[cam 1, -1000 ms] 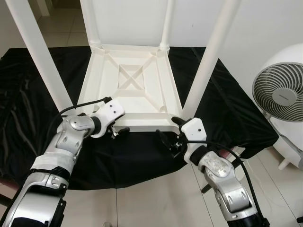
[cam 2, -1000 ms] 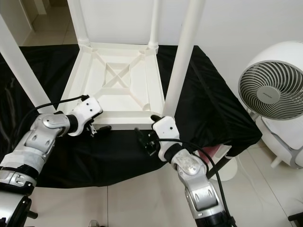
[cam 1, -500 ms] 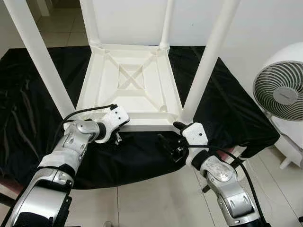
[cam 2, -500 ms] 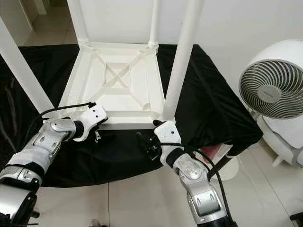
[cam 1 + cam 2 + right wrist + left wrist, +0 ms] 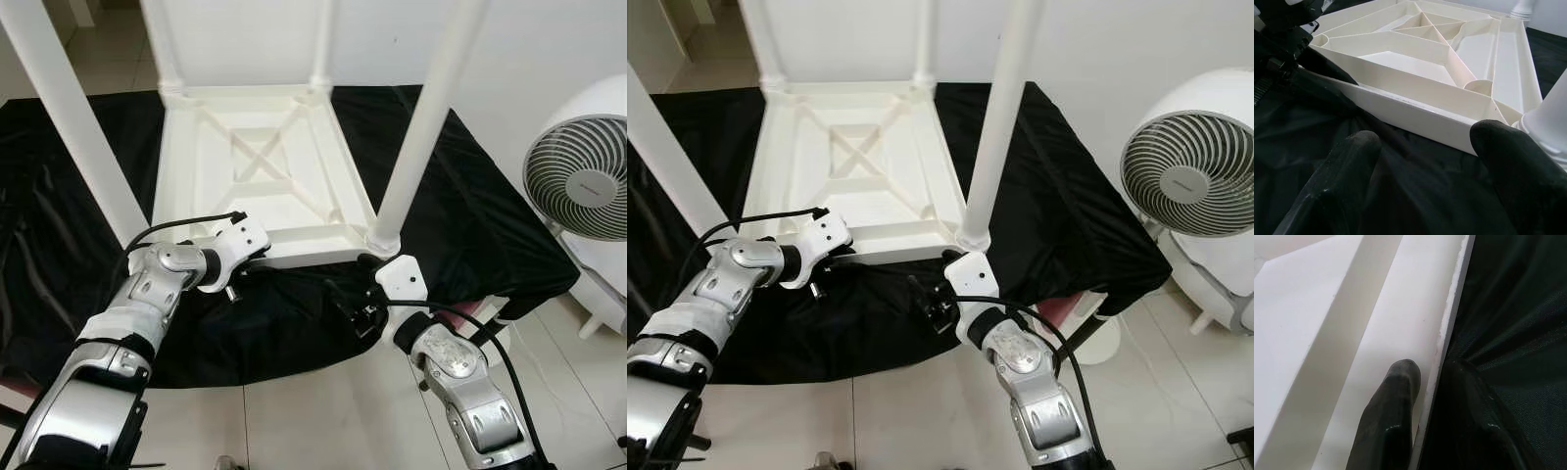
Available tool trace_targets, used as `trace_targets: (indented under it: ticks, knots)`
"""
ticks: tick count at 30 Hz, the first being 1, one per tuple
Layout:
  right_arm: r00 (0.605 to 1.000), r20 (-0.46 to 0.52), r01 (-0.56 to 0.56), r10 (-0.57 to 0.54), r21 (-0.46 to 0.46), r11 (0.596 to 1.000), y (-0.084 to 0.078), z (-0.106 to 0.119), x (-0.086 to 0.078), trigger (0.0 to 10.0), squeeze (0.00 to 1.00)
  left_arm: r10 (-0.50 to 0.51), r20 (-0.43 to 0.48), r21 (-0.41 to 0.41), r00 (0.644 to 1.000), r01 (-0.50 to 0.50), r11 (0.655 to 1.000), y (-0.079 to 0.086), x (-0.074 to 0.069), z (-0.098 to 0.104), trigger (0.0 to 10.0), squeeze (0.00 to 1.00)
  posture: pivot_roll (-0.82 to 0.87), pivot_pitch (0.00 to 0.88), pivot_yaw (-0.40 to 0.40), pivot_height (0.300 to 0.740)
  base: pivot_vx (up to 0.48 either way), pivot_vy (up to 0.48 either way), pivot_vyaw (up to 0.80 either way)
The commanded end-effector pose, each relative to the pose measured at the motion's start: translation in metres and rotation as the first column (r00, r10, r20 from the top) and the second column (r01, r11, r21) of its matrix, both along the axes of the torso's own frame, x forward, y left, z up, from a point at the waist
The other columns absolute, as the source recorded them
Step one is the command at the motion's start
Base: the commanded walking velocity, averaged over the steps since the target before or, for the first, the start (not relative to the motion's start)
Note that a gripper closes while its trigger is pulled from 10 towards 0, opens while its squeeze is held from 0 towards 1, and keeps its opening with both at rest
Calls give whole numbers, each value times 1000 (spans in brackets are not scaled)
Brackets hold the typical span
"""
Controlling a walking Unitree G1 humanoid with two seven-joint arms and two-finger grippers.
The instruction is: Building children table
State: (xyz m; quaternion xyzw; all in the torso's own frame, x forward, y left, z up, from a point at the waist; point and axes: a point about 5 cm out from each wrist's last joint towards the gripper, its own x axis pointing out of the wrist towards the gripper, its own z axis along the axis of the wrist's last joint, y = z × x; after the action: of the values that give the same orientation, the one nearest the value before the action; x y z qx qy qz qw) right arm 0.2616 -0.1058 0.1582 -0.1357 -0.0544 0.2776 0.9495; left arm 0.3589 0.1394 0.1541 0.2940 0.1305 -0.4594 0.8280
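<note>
White kids' table (image 5: 265, 176) lies upside down on a black cloth (image 5: 490, 235) draped over the surface, all four legs (image 5: 426, 117) up, ribbed underside w/ X brace facing the camera. Legs look seated in their corner sockets, so build seems near done; likely step now is gripping the near edge to lift or flip it.

Left hand (image 5: 238, 277) is at the near-left edge of the tabletop. Wrist view shows one finger (image 5: 1388, 421) lying on the white rim, the other apparently under in the cloth, so it looks pinched onto the edge, though a full clamp can't be confirmed. Right hand (image 5: 355, 311) hangs just short of the near-right corner, below the front-right leg, fingers (image 5: 1347, 171) spread wide, holding nothing, edge framed between them.

To do it well: bring the right hand forward so the rim sits deep between the fingers before closing, match the left side's height, avoid grabbing cloth along w/ the rim. Lift evenly; tall legs make it top-heavy.

In the way: loose cloth folds by both hands could snag. White fan (image 5: 578, 186) stands on the floor to the right, near the swing path of a leg
</note>
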Motion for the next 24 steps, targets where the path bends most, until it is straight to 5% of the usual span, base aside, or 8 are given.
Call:
trace_targets:
  ticks: [1, 2, 3, 11, 14, 20, 21, 24]
  knots:
    - [1000, -6, 2, -2, 0, 1000, 0, -1, -1, 10000, 0, -3, -2, -59, 1000, 3, 998, 1, -4, 1, 0, 0, -57, 134, -2, 740, 0, 0, 0]
    - [1000, -6, 2, -2, 0, 1000, 0, -1, -1, 10000, 0, -3, -2, -59, 1000, 3, 998, 1, -4, 1, 0, 0, -57, 134, -2, 740, 0, 0, 0]
    - [1000, -7, 2, -2, -1, 1000, 1, -2, -1, 10000, 0, -46, 8, -57, 999, 46, 997, 1, -9, 5, 10000, 0, -49, 133, -4, 740, 0, 0, 0]
    - [1000, -9, 1, -1, 0, 1000, 2, -2, 0, 10000, 0, -99, 54, -17, 994, 100, 995, 3, -16, 7, 10000, 0, -45, 131, -7, 740, 0, 0, 0]
    - [1000, -8, 1, -1, 1, 1000, 2, -2, 1, 10000, 0, -128, 89, 29, 988, 126, 992, 5, -16, 7, 10000, 1000, -45, 130, -8, 740, 0, 0, 0]
    - [1000, -7, 4, -4, 0, 1000, 1, -1, 1, 10000, 0, -190, 84, 64, 978, 185, 981, 11, -20, 12, 10000, 1000, -49, 128, -9, 740, 0, 0, 0]
    - [1000, -7, 6, -6, -1, 1000, 1, -1, 1, 10000, 0, -217, 71, 62, 974, 212, 975, 15, -23, 17, 10000, 0, -49, 126, -8, 740, 0, 0, 0]
    - [1000, -8, 8, -8, -1, 1000, 0, -2, 1, 10000, 0, -252, 53, 25, 966, 251, 968, 21, -29, 28, 10000, 0, -47, 122, -8, 740, 0, 0, 0]
